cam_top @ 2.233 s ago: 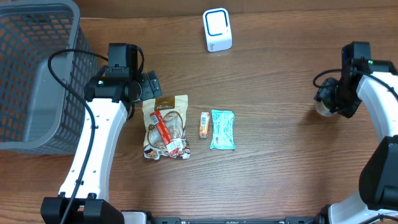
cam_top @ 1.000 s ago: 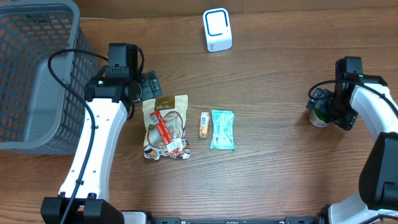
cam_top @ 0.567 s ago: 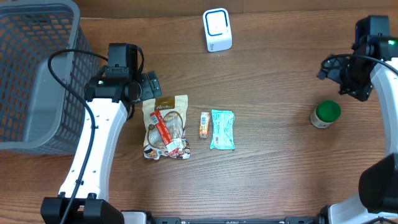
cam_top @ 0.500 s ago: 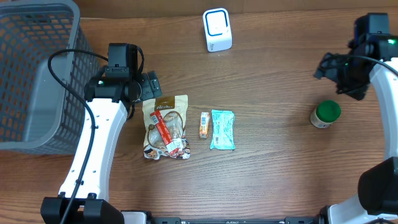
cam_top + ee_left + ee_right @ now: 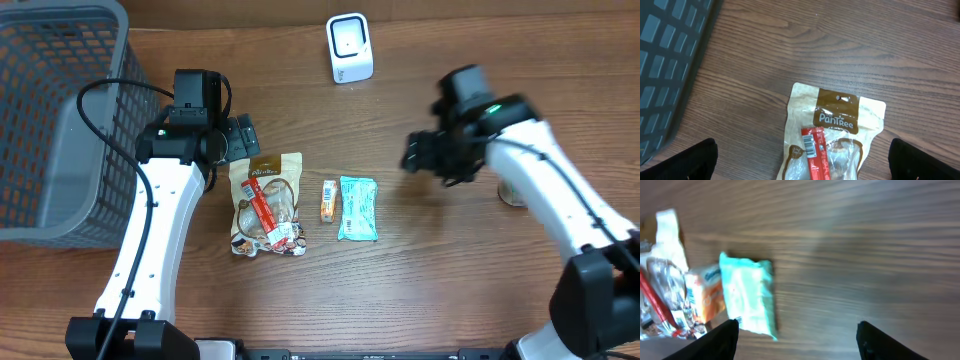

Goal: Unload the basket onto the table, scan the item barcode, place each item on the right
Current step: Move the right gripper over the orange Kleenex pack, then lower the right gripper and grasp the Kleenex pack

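Note:
A brown snack pouch [image 5: 265, 205] with a red stick taped on it lies flat on the table, and the stick's barcode [image 5: 810, 146] faces up. To its right lie a small orange packet [image 5: 328, 200] and a teal packet [image 5: 358, 208]. The white scanner [image 5: 350, 47] stands at the back centre. My left gripper [image 5: 243, 140] hovers open over the pouch's top edge, the pouch [image 5: 835, 135] well below its fingertips [image 5: 695, 160]. Right of the teal packet my right gripper [image 5: 418, 155] hangs open and empty. Its wrist view shows the teal packet [image 5: 747, 297] and the orange packet [image 5: 702, 292], blurred.
A grey mesh basket [image 5: 60, 120] fills the far left. A green-lidded jar [image 5: 512, 192] stands at the right, mostly hidden behind my right arm. Bare wood surrounds the packets.
My right gripper let go of the green-lidded jar, rose away, then swung left to the table's middle near the teal packet. The left arm and the packets have not moved.

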